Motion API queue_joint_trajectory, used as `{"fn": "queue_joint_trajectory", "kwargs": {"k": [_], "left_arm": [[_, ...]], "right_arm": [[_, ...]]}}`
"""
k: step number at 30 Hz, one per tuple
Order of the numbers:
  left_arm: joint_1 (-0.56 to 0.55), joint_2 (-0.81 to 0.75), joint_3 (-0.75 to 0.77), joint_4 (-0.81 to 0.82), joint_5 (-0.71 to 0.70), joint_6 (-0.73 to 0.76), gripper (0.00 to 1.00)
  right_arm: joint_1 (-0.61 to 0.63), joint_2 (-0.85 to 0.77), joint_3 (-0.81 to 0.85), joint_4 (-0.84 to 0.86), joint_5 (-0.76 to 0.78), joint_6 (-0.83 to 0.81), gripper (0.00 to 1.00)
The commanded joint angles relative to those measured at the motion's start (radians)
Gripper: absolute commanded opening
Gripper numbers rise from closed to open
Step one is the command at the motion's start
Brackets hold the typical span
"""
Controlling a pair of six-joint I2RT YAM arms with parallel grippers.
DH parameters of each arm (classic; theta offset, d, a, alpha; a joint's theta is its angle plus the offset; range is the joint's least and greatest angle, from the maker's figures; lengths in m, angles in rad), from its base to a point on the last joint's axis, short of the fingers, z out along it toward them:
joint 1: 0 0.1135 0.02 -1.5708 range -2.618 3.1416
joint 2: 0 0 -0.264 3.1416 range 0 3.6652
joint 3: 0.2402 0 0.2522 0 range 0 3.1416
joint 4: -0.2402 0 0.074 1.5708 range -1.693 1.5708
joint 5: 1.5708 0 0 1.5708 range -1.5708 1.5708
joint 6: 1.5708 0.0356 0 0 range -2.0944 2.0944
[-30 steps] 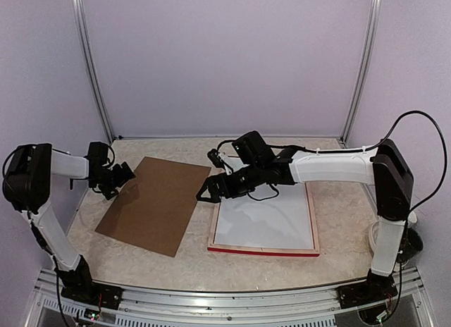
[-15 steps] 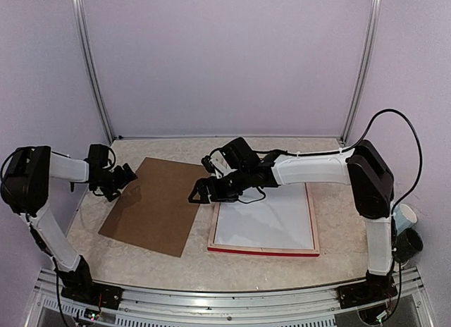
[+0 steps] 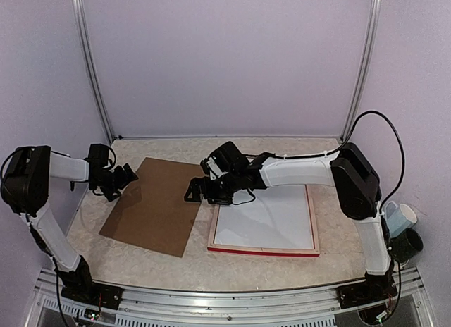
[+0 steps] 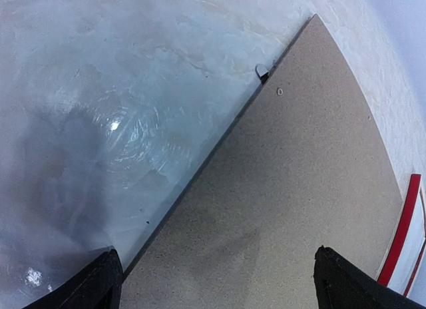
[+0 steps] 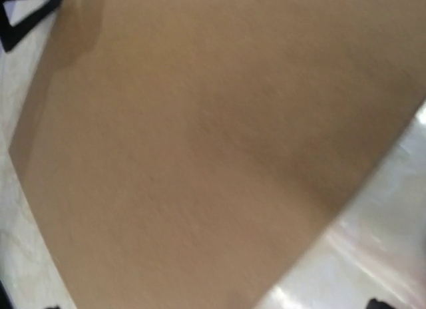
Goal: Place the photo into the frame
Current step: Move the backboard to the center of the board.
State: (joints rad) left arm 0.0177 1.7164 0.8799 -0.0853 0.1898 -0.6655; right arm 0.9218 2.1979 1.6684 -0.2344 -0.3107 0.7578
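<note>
The frame (image 3: 315, 225) lies face down right of centre, red front edge toward me, pale wood sides up. A white sheet (image 3: 268, 221) fills it; no printed side shows, so I cannot tell whether it is the photo. The frame's red edge also shows in the left wrist view (image 4: 403, 228). My right gripper (image 3: 192, 193) is open and empty, hovering over the right edge of the brown backing board (image 3: 155, 204), which fills the blurred right wrist view (image 5: 200, 149). My left gripper (image 3: 124, 177) is open over the board's left edge.
The brown board lies flat left of the frame, nearly touching its left side. A pale blue and white object (image 3: 399, 217) hangs by the right arm's base. Metal posts and purple walls close the back and sides.
My right arm has swung left, from above the frame's far left corner to above the board's right edge. The left arm has hardly moved.
</note>
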Motion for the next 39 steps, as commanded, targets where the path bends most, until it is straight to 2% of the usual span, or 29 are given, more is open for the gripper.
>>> {"fn": "queue_joint_trajectory", "kwargs": {"k": [1,14,24,33,39], "left_arm": [[-0.011,0.021,-0.004,-0.087,0.064,0.016,0.99],[-0.011,-0.009,-0.026,-0.091,0.103,0.037,0.99],[-0.01,-0.053,-0.061,-0.079,0.113,0.026,0.99],[-0.01,-0.081,-0.091,-0.06,0.124,0.014,0.99],[-0.01,-0.081,-0.1,-0.047,0.141,0.008,0.99]], "right_arm": [[0.027,0.023,0.078,-0.05,0.071,0.054,0.99],[0.036,0.077,0.142,-0.127,0.099,0.18,0.99],[0.039,0.219,0.371,-0.327,0.137,0.292,0.99],[0.042,0.226,0.419,-0.425,0.246,0.375,0.99],[0.042,0.268,0.461,-0.448,0.241,0.392,0.99]]}}
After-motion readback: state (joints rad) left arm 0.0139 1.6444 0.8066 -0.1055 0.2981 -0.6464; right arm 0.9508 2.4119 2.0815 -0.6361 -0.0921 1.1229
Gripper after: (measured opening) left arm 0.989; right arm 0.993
